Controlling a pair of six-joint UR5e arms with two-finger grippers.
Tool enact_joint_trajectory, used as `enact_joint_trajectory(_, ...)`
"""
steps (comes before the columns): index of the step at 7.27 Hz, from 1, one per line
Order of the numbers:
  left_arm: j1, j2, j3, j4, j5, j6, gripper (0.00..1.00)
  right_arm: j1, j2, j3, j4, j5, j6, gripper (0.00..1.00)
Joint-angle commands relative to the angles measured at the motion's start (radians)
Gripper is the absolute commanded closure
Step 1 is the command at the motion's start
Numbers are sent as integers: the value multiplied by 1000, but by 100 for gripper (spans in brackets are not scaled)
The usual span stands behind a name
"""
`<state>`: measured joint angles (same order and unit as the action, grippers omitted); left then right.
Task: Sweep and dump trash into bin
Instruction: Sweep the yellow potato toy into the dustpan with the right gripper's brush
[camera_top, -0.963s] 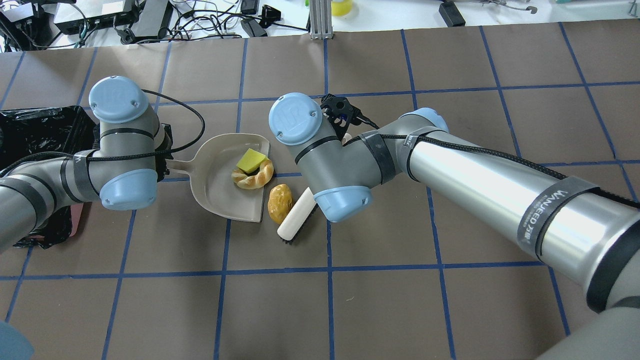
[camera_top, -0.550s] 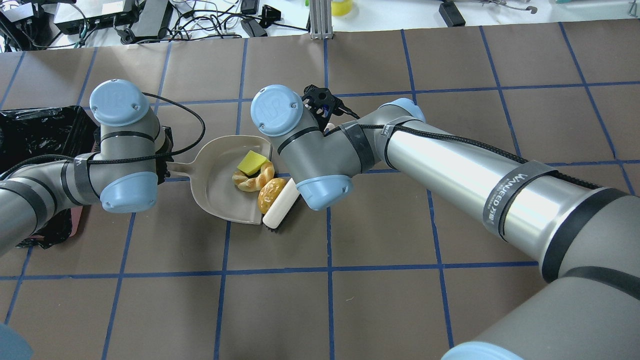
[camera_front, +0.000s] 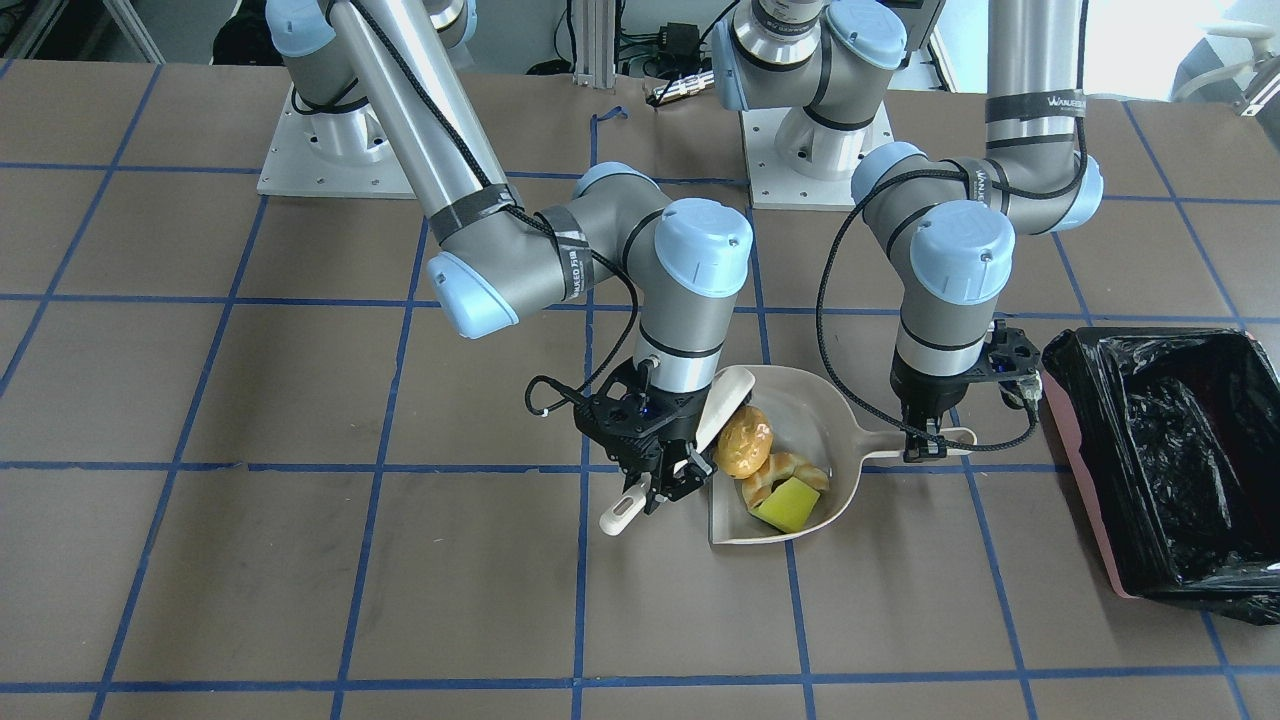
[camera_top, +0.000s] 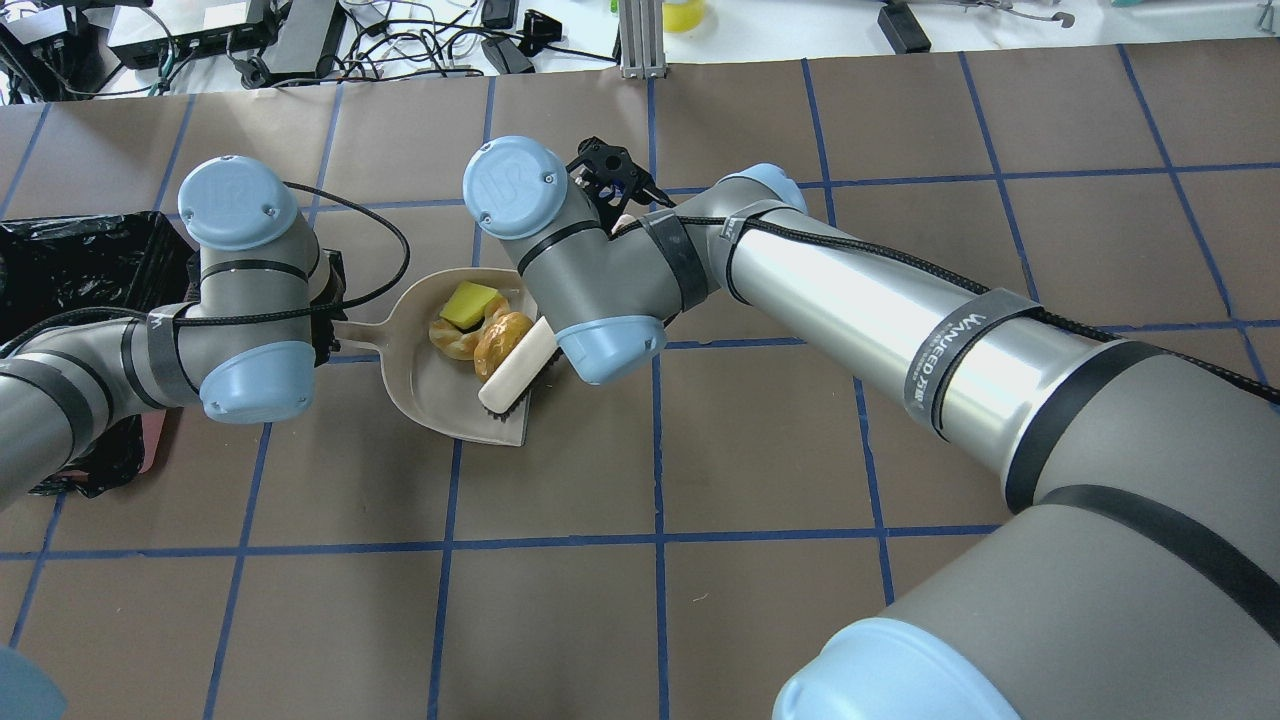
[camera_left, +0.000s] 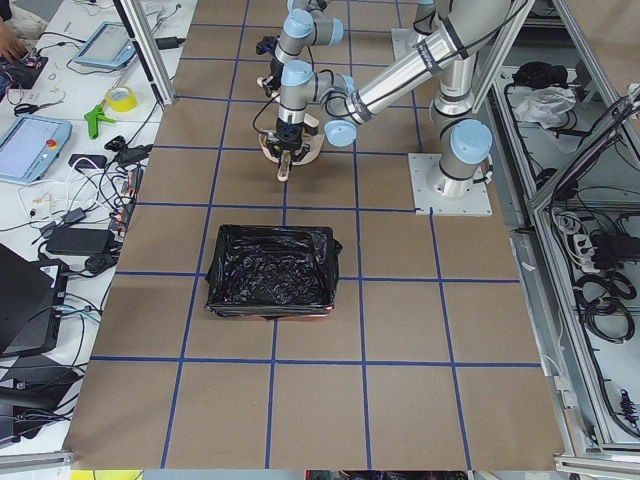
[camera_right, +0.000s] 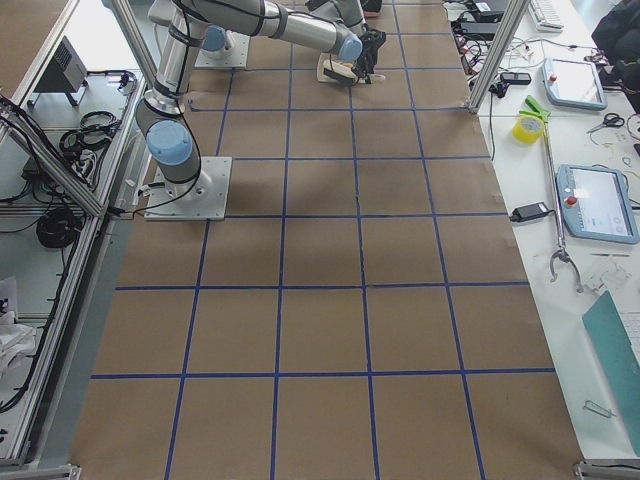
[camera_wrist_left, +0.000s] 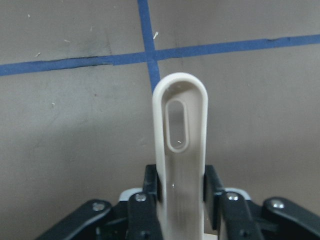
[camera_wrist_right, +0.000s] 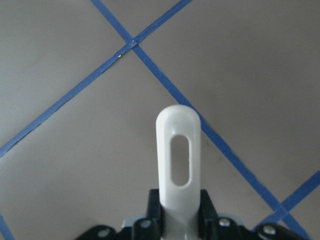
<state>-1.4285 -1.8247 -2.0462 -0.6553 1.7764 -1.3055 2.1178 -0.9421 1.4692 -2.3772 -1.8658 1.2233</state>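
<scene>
Your crinkly black-lined pink bin (camera_front: 1150, 342) sits near the smooth beige dustpan (camera_front: 800, 400), its handle pinched by your left hand (camera_front: 925, 448). Your right hand (camera_front: 668, 482) pinches the white brush (camera_top: 515, 367) against the glossy lump (camera_top: 500, 343), with the curved pastry (camera_top: 450, 340) and sponge block (camera_top: 472, 302) inside the pan.

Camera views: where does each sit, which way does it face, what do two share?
Front-facing: across the table, facing the robot; left arm, right arm, dustpan, bin.
Overhead: behind the robot, looking down; shares arms and dustpan with front-facing.
Exterior left: table's left end, looking along it; bin nearest, arms beyond.
Exterior right: table's right end; both arms far off.
Left wrist: on left gripper, sees dustpan handle.
Right wrist: on right gripper, sees brush handle.
</scene>
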Motion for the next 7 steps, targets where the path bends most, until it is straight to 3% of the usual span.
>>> enact_joint_trajectory(1,0,-2,4,0,0,2,100,56,55,-67,6,0,99,96)
enact_joint_trajectory(3,0,-1,4,0,1,8,100,59,56,-113,103,0,66,96)
enact_joint_trajectory(7,0,-1,4,0,-6,8,100,-40,-26,-69,176,-10,-190,96)
